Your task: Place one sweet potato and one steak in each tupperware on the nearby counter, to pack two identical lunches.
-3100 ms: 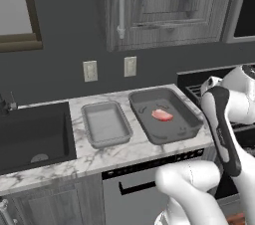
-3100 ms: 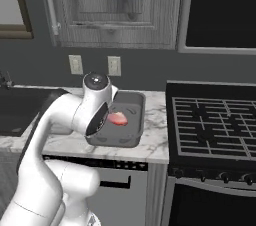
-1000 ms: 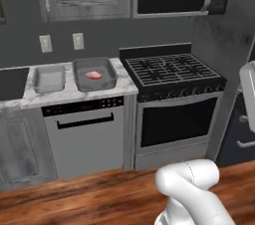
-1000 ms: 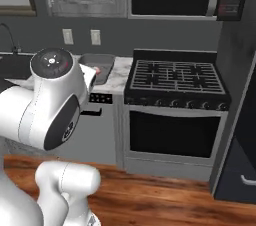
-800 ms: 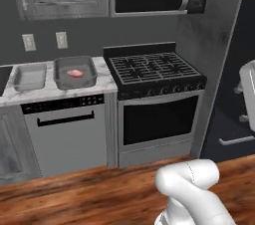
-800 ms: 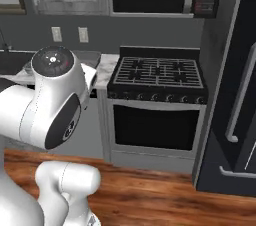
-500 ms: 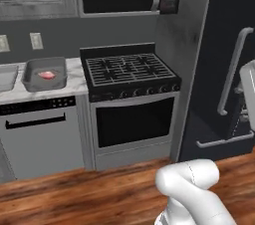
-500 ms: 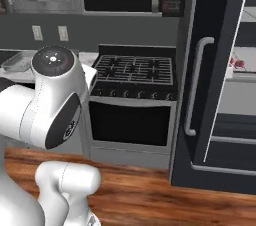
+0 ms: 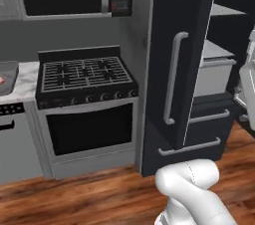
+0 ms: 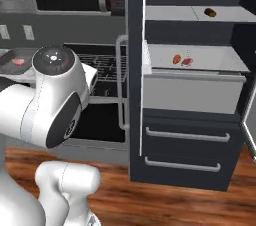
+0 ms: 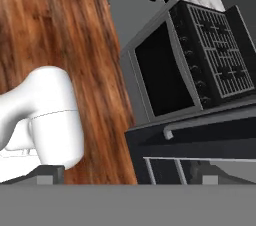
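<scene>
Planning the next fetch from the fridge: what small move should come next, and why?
Probably reach the open gripper toward the middle fridge shelf, where an orange sweet potato and a steak lie side by side. A darker sweet potato sits on the shelf above. One steak already lies in a tupperware.

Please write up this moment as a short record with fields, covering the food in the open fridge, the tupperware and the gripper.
fridge: door open, shelves visible
middle shelf: one orange sweet potato beside one steak, close together
upper shelf: one darker brown sweet potato
tupperware: on the counter left of the stove, one steak inside
gripper: open, holding nothing
task progress: one steak packed that can be seen; three foods in the fridge
</scene>
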